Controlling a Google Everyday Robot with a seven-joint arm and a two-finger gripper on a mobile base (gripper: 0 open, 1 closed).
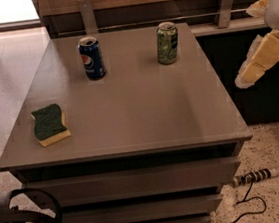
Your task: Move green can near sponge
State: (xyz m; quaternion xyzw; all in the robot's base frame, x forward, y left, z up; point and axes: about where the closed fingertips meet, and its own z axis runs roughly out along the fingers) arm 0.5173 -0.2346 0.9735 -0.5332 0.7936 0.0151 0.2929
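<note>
The green can (167, 43) stands upright at the back right of the grey table (140, 113). It has a mottled green label and a silver top. The sponge (50, 124) lies flat near the table's front left edge, dark green top over a yellow base. The can and the sponge are far apart. My gripper (260, 59) hangs off the table's right side, pale yellow and white, to the right of the green can and not touching anything.
A blue Pepsi can (91, 57) stands upright at the back left of the table. A wooden wall with metal brackets (87, 15) runs behind. A power strip (257, 175) and cable lie on the floor at the right.
</note>
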